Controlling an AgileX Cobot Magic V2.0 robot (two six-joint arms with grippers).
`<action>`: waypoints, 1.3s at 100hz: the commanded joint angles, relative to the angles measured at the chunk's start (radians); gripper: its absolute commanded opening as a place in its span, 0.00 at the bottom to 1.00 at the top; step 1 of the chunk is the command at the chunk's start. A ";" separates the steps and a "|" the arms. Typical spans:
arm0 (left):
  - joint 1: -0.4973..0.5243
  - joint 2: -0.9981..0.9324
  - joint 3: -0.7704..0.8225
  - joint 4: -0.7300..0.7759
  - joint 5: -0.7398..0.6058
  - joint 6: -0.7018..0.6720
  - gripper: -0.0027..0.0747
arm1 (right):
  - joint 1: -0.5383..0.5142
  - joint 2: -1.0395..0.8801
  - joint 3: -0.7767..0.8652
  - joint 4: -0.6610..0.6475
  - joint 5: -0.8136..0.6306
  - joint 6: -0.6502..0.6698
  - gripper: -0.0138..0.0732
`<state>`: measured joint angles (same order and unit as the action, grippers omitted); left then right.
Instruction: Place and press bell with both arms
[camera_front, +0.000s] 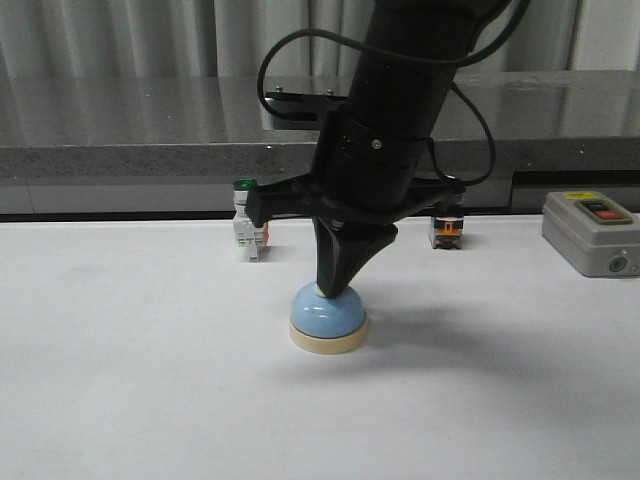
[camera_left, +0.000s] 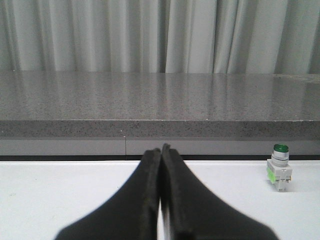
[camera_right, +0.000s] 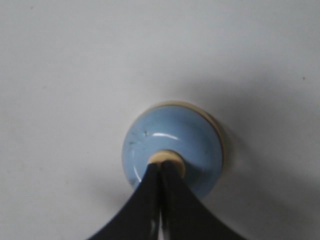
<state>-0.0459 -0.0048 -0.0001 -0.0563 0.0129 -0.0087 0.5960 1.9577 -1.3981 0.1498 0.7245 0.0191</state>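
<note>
Our right gripper points straight down with its two fingers pressed together into a single tip, and that tip rests on the cream button at the crown of the bell, which sits directly beneath it on the white table. In the right wrist view the closed fingertips meet the button right at its centre, with the blue dome spreading out around them and the cream base showing as a thin rim on the far side. We judge the placing done and the press under way, though we cannot tell whether the button is fully down. Our left gripper is also closed, fingers together and holding nothing; it faces the grey counter, with the green-capped switch off to one side of it, and no bell appears in its view. The bell looks small, rigid and light, with a glossy, slippery dome, so we would expect a slanted push to skid off the curve or nudge the whole bell across the smooth table. The sensible contact is the button alone, pushed vertically. If we had to lift it, the wider cream base offers a better hold than the dome. The grey box stands well away, behind the right gripper.
</note>
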 joint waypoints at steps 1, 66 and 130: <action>0.000 -0.030 0.043 -0.008 -0.083 -0.009 0.01 | -0.002 -0.026 -0.029 0.004 -0.008 -0.010 0.09; 0.000 -0.030 0.043 -0.008 -0.083 -0.009 0.01 | -0.002 -0.279 -0.064 -0.122 0.026 -0.008 0.09; 0.000 -0.030 0.043 -0.008 -0.083 -0.009 0.01 | -0.301 -0.770 0.320 -0.150 -0.163 -0.005 0.09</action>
<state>-0.0459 -0.0048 -0.0001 -0.0563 0.0129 -0.0087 0.3432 1.2964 -1.1142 0.0110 0.6640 0.0191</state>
